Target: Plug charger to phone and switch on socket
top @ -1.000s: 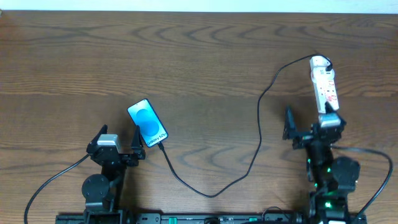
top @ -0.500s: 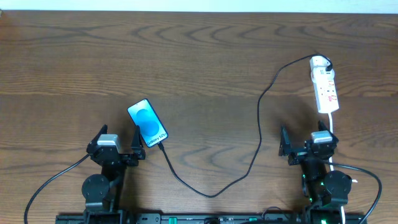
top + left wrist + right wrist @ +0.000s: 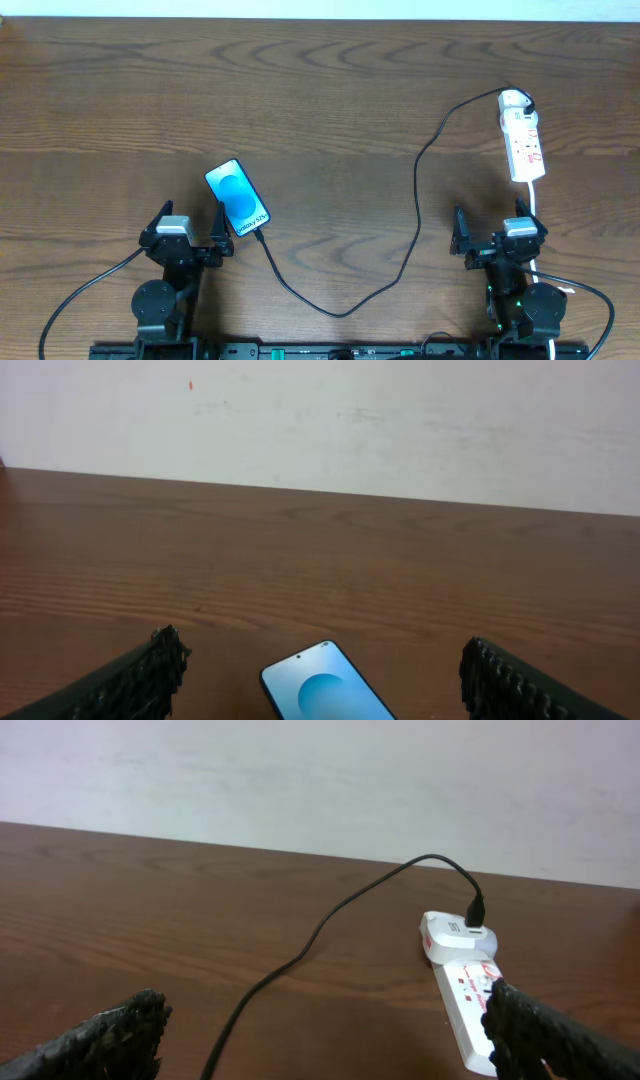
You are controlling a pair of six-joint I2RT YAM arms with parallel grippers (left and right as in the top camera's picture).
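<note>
The phone [image 3: 238, 198] lies face up with its blue screen lit, just ahead and right of my open left gripper [image 3: 192, 212]. In the left wrist view the phone [image 3: 330, 695] sits between the spread fingers of the left gripper [image 3: 322, 645], which touch nothing. The black charger [image 3: 417, 200] loops from the socket [image 3: 522, 138] to the phone's near end; I cannot tell whether it is pushed in. My right gripper [image 3: 495, 225] stands open, short of the socket. In the right wrist view the right gripper [image 3: 325, 1000] is empty, with the socket [image 3: 462, 990] ahead right and the charger [image 3: 330, 915] crossing.
The socket's white cord [image 3: 533, 195] runs down past the right gripper's side. A white plug [image 3: 474, 910] sits in the socket's far end. A pale wall rises behind the wooden table's far edge [image 3: 400, 500].
My right arm has drawn back toward the near edge, away from the socket. The left arm, phone and cable have stayed put.
</note>
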